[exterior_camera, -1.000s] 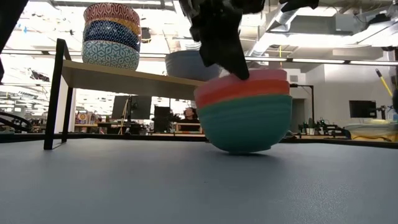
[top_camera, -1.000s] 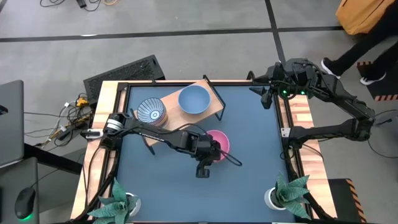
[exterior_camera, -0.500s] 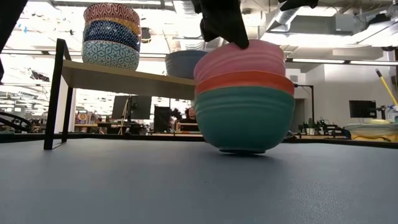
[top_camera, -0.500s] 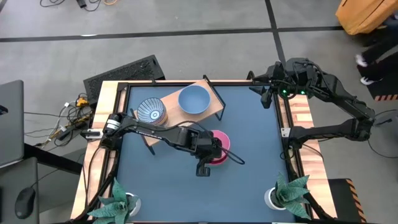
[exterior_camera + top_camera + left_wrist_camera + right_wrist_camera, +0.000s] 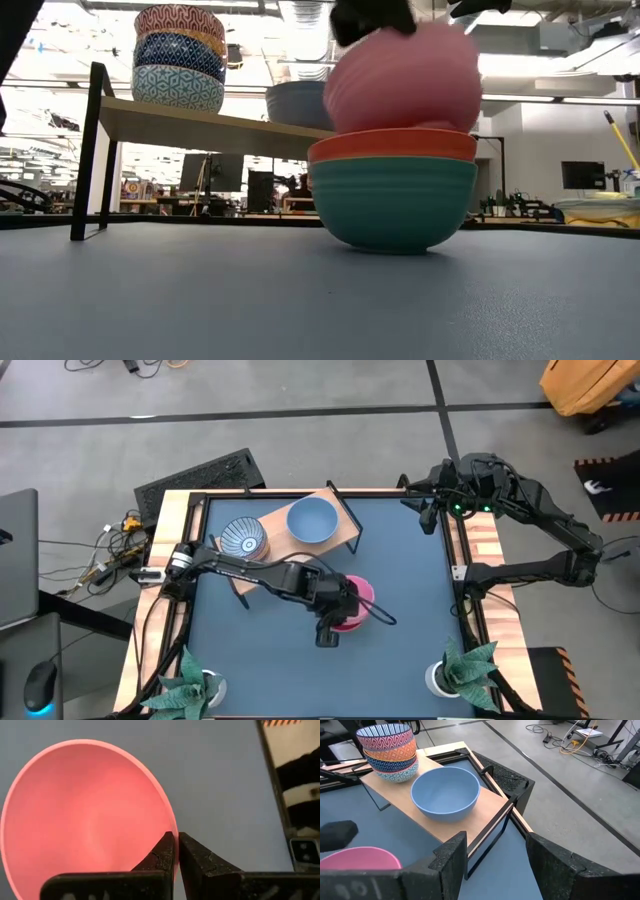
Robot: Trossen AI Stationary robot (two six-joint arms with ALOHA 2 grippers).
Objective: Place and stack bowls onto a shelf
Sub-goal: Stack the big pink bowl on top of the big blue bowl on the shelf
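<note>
My left gripper [image 5: 343, 606] is shut on a pink bowl [image 5: 400, 78], which hangs tilted just above a red bowl [image 5: 390, 146] nested in a green bowl [image 5: 392, 205] on the blue tabletop. The wooden shelf [image 5: 345, 530] stands at the far left of the table. It carries a stack of patterned bowls [image 5: 243, 540] and a light blue bowl [image 5: 312, 520], each resting on its base. My right gripper [image 5: 495, 845] waits open at the table's far right corner, touching nothing. My left gripper pinches the pink bowl's rim [image 5: 173, 827] between its two fingers, one finger [image 5: 165, 851] inside the bowl and the other [image 5: 196, 860] outside. It comes from above. The bowl is lifted clear of the red bowl and tilts below the fingers.
Two white pots with green plants [image 5: 190, 685] [image 5: 465, 670] stand at the table's near corners. A raised frame [image 5: 462, 570] runs around the tabletop. Bare blue tabletop [image 5: 260, 650] lies near the stack and to its right.
My left gripper has risen with the pink bowl, drawing it out of the red bowl until it hangs clear and tilted. The green and red bowls, tipped a second ago, have settled flat on the table.
</note>
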